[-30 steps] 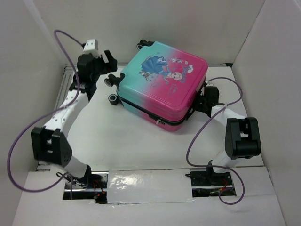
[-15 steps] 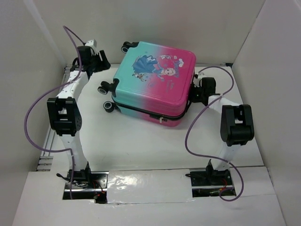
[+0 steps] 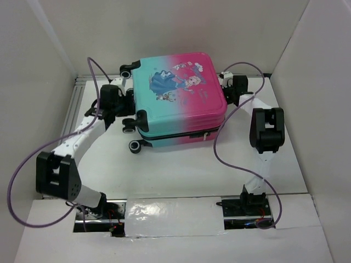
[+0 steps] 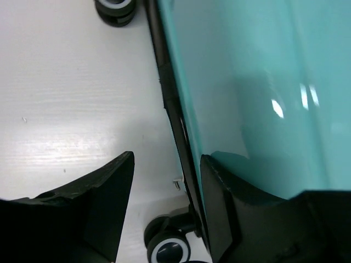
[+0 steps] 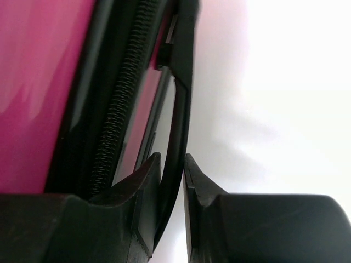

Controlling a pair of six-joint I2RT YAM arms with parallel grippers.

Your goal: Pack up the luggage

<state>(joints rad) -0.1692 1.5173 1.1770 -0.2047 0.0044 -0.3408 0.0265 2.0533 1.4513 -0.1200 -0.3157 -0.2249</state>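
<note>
The luggage [image 3: 178, 93] lies flat and closed at the back of the table, teal on the left, pink on the right, cartoon print facing up. Its black wheels [image 3: 135, 146] point left. My left gripper [image 3: 127, 108] is at the wheel side. In the left wrist view its jaws [image 4: 167, 192] stand apart over the black zipper seam [image 4: 173, 109], with one finger [image 4: 225, 208] against the teal shell [image 4: 263, 82] and a wheel [image 4: 167, 249] between them. My right gripper [image 3: 226, 90] is at the pink side, shut [image 5: 171, 181] on the thin black handle [image 5: 181, 109].
White walls close in the table on the left, back and right. A metal rail [image 3: 77, 109] runs along the left edge. Purple cables [image 3: 219, 148] loop off both arms. A taped strip [image 3: 170, 216] lies between the arm bases.
The luggage has swung round a little, wheels still facing left. My left arm came from the back left corner to the wheel side, its jaws narrowing. My right gripper kept its grip.
</note>
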